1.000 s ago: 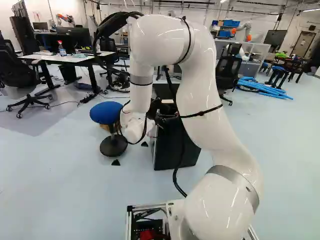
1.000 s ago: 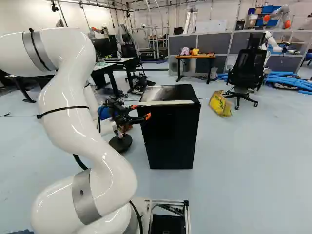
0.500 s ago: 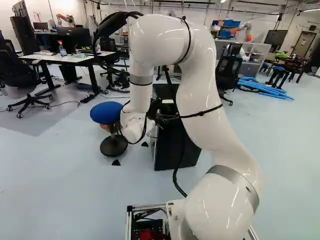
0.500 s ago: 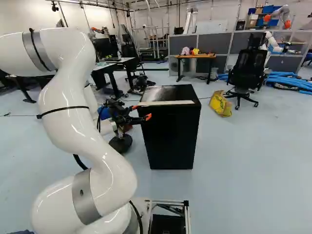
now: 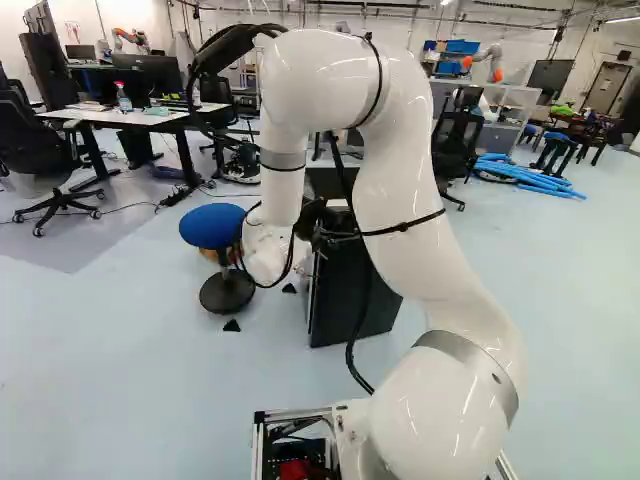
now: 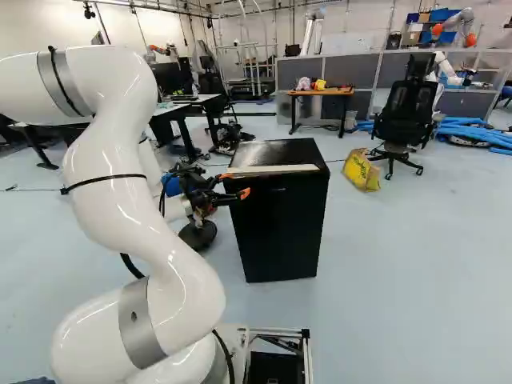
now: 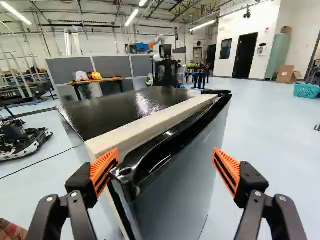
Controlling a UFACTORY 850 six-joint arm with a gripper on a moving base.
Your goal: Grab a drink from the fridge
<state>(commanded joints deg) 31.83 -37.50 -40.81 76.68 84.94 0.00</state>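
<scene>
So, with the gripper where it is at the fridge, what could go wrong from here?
The gripper is open, with only one orange pad close by the top corner of the door, so it might slip off the edge.

If the door sticks, a sideways push or pull could turn the whole fridge, which stands on the bare floor.

The blue stool stands near the wrist and could be bumped.

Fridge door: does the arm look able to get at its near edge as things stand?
Likely yes: in the wrist view the gripper is open around the near corner of the fridge door, with nothing else in between. Whether a finger touches it, I can't tell.
</scene>
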